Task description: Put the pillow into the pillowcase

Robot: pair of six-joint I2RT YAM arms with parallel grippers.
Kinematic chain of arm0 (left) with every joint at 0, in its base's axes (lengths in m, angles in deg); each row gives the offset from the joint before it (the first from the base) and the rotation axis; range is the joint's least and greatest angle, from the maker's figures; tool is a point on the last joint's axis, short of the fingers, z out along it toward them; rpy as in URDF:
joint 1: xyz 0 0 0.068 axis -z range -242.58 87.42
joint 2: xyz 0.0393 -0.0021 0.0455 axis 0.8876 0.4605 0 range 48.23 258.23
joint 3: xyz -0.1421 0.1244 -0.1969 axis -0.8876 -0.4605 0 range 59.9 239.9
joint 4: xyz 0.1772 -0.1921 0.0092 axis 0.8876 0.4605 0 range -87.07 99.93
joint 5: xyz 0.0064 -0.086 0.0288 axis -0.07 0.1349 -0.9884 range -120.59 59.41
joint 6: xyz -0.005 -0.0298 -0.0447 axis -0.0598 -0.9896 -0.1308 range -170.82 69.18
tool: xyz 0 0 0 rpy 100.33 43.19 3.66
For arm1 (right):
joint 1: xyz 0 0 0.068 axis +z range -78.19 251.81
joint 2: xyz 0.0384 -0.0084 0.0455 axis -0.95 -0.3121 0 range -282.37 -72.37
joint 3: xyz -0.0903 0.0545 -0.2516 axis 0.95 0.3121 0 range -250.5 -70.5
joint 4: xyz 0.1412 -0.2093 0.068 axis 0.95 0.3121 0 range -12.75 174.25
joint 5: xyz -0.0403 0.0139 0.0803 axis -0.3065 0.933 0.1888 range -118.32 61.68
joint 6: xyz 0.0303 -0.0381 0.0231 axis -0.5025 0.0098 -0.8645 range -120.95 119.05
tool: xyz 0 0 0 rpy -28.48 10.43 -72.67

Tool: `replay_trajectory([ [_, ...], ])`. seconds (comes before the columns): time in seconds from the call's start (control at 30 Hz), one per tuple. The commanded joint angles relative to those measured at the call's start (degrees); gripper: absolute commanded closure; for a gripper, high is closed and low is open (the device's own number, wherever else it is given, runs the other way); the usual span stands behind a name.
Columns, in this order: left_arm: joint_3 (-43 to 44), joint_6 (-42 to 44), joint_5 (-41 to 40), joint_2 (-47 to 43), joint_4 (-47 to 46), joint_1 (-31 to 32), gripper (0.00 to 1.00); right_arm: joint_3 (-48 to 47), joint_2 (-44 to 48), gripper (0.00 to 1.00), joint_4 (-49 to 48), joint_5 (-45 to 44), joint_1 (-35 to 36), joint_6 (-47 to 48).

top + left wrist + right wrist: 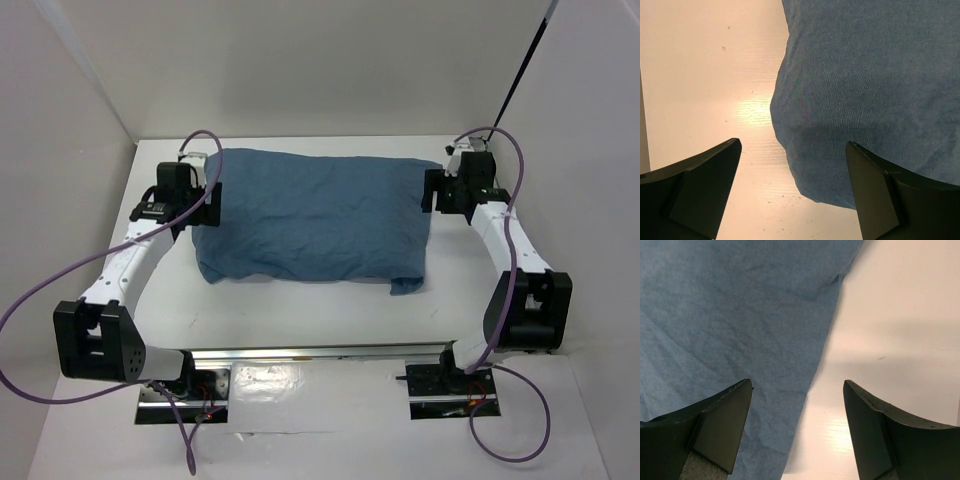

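The dusty-blue pillowcase (315, 215) lies puffed up across the middle of the white table. No white of the pillow shows in any view. My left gripper (205, 195) is open above the case's left edge, with blue cloth (865, 90) below and between its fingers. My right gripper (432, 190) is open above the case's right edge, and the cloth edge (740, 325) runs between its fingers. Neither gripper holds anything.
White walls (60, 150) enclose the table on the left, back and right. The arm bases and a metal rail (320, 352) lie along the near edge. Purple cables (30, 300) loop beside both arms. Bare tabletop (300, 310) lies in front of the pillowcase.
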Motion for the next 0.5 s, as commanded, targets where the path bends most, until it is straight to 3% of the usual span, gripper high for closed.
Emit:
replay_trajectory([
  [0.0, -0.49, -2.63, -1.42, 0.99, -1.73, -0.41, 0.0, 1.48, 2.86, 0.19, -3.66, 0.29, -0.31, -0.06],
  [0.47, 0.66, -3.16, 2.01, 2.84, 0.03, -1.64, 0.0, 2.18, 3.39, 0.18, -3.13, 0.82, -0.31, 0.46],
])
